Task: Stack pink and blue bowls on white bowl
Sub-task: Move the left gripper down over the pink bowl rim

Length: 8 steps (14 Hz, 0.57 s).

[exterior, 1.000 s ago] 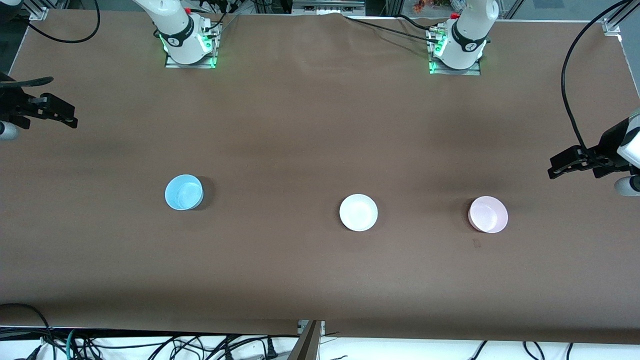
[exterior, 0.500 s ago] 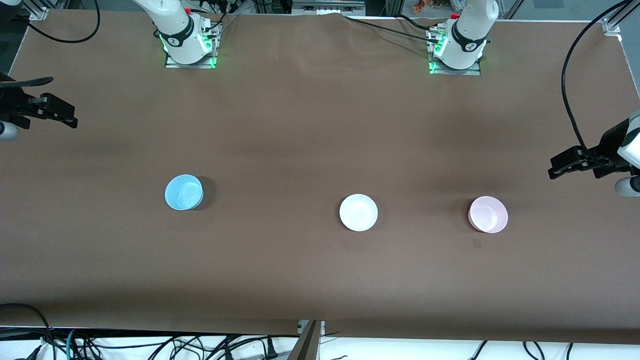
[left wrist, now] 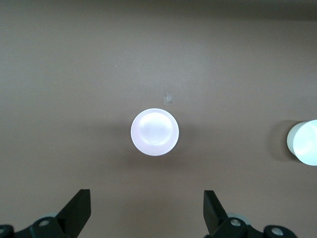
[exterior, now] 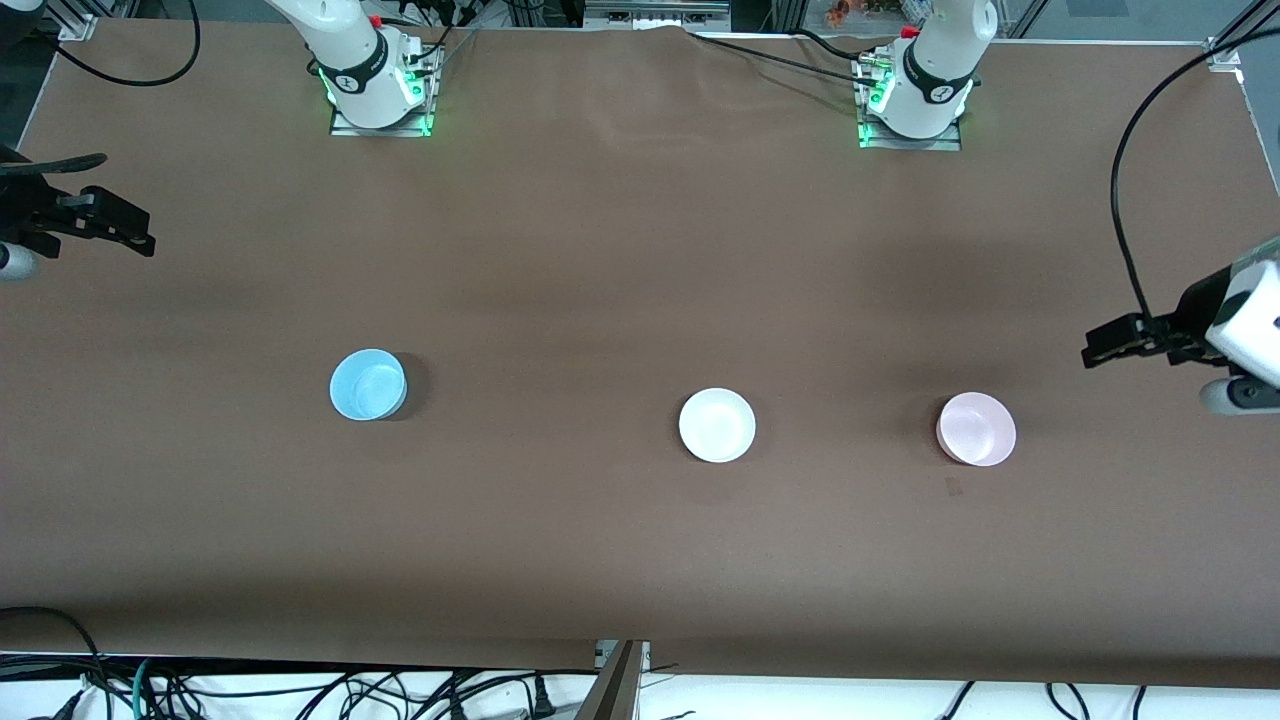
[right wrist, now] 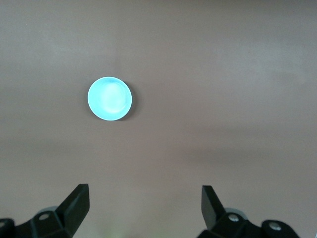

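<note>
Three small bowls stand apart on the brown table. The white bowl (exterior: 717,425) is in the middle. The pink bowl (exterior: 976,429) is toward the left arm's end and the blue bowl (exterior: 368,385) toward the right arm's end. My left gripper (exterior: 1097,346) hangs open and empty over the table near its end, short of the pink bowl. In the left wrist view the pink bowl (left wrist: 154,132) lies ahead of the open left gripper (left wrist: 146,199), with the white bowl (left wrist: 304,142) at the edge. My right gripper (exterior: 138,230) hovers open and empty; its wrist view shows the blue bowl (right wrist: 110,98) ahead of the gripper (right wrist: 145,192).
A black cable (exterior: 1125,200) loops down to the left arm over that end of the table. The arm bases (exterior: 375,85) stand along the edge farthest from the front camera. Cables lie below the table's near edge (exterior: 300,695).
The left gripper has shifted a little toward the pink bowl, still open. The right arm and the three bowls have not moved.
</note>
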Each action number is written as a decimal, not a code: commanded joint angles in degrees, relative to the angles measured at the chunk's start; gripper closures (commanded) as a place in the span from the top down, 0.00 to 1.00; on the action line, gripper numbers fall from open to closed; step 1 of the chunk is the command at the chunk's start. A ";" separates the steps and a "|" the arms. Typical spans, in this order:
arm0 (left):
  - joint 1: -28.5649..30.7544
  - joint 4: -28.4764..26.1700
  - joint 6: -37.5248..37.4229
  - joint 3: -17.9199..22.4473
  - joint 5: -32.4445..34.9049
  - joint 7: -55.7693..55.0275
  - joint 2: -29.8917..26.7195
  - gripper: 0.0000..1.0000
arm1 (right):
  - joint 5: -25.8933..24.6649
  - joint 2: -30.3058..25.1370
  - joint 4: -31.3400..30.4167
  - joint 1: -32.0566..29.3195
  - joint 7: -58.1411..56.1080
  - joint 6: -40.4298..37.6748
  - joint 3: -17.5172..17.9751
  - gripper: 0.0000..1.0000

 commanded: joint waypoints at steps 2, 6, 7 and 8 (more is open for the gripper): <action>3.02 -9.38 11.27 -0.24 0.09 1.59 -0.16 1.00 | -0.51 0.19 0.83 -0.09 -0.14 -0.17 0.24 1.00; 4.26 -11.33 14.81 -0.16 0.87 3.16 4.84 1.00 | -0.51 0.19 0.83 0.00 -0.14 -0.17 0.24 1.00; 4.26 -11.68 15.94 -0.16 0.88 3.17 5.89 1.00 | -0.51 0.19 0.83 0.00 -0.14 -0.17 0.24 1.00; 4.26 -12.82 17.96 -0.07 1.05 3.25 6.60 1.00 | -0.51 0.19 0.83 -0.09 -0.14 -0.17 0.24 1.00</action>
